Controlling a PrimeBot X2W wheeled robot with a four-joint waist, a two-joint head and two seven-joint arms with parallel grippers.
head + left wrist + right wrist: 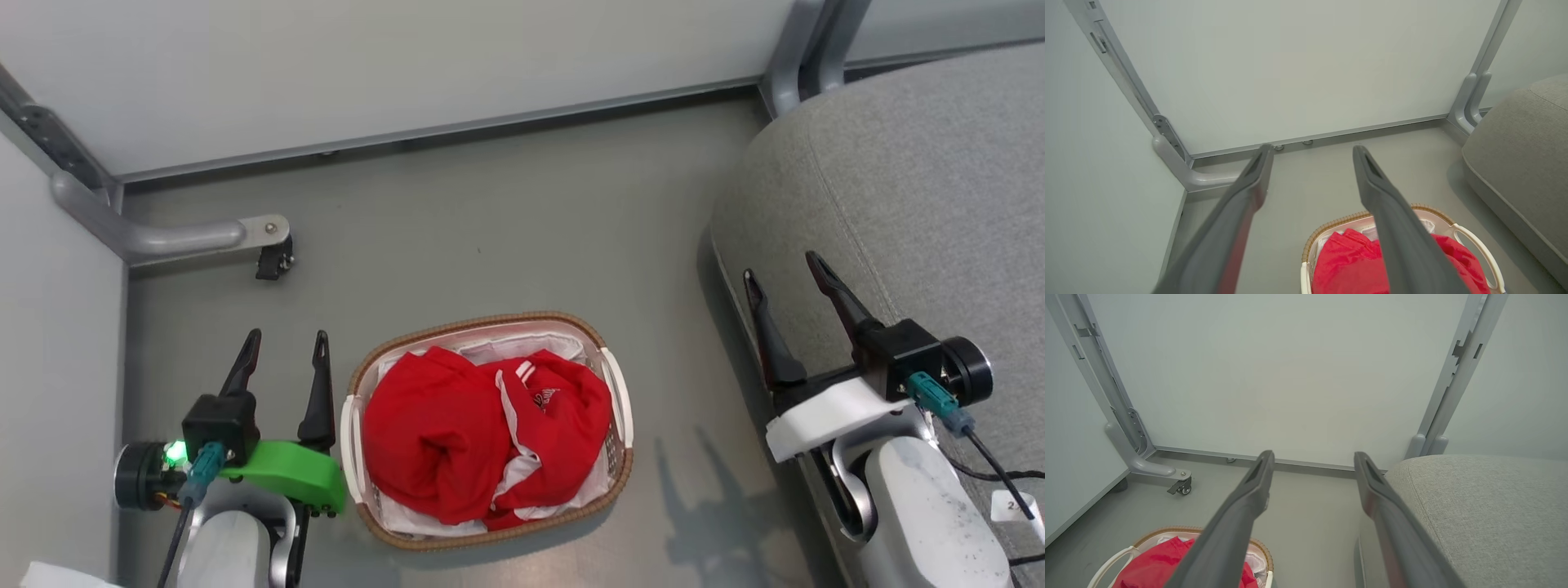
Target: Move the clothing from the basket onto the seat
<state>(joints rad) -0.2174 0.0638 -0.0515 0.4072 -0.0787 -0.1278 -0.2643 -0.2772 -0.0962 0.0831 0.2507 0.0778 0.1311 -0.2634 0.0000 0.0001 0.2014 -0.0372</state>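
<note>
Red clothing (482, 437) with white stripes lies bunched in the oval white basket (353, 425) with a brown woven rim, standing on the grey floor. The clothing (1347, 265) and basket (1470, 239) show low in the left wrist view, and the clothing (1149, 565) and basket (1167, 533) at the bottom left of the right wrist view. The grey seat (922, 196) rises at the right; the seat (1523, 151) and seat (1486, 510) show in both wrist views. My left gripper (286, 339) stands open left of the basket. My right gripper (784, 269) stands open over the seat's edge. Both hold nothing.
Pale partition panels close the back and left. A grey metal foot with a black caster (273, 260) juts from the left corner. A grey post (804, 49) stands at the back right by the seat. Bare floor lies between basket and seat.
</note>
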